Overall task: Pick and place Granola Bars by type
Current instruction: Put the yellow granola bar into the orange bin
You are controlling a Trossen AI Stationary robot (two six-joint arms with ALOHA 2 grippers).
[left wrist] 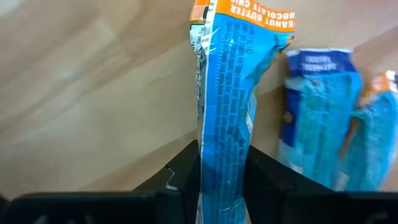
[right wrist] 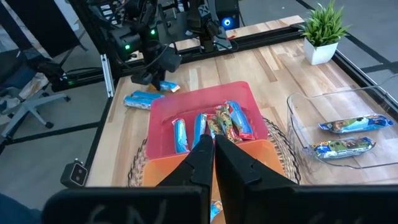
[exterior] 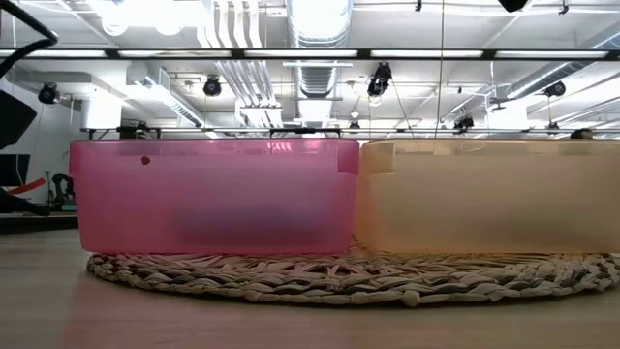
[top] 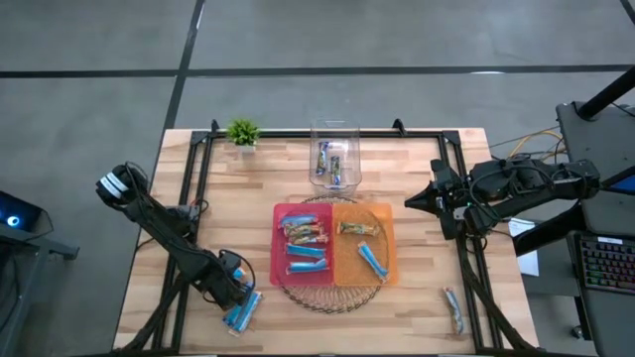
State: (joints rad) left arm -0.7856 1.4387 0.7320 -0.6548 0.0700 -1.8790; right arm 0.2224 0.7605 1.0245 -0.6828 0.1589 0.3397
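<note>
Low view shows only the pink bin (exterior: 213, 194) and orange bin (exterior: 489, 194) walls on the woven mat (exterior: 339, 276); contents hidden, part of the left arm at the left edge. Left wrist view cuts off the held bar's lower end.

Left claw (top: 236, 294), lower left of high view, is clamped on 1 blue bar (left wrist: 227, 112) standing between its fingers (left wrist: 177, 180); 2 more blue bars (left wrist: 323, 115) lie just beside it on the bench (top: 198, 208). Right claw (top: 412, 201), right of centre, hangs over the bench with fingers together, holding nothing.

Bar count, high view: about 5 in the pink bin, overlapping so hard to count; 2 in the orange bin; 2 in the clear tub (top: 334, 154) at top centre; 1 loose bar (top: 453, 309) at lower right.

1 small plant (top: 242, 132), upper left of the bench. Bench is light wood with a black frame (top: 298, 134); grey floor around; ceiling ducts and lights beyond.
</note>
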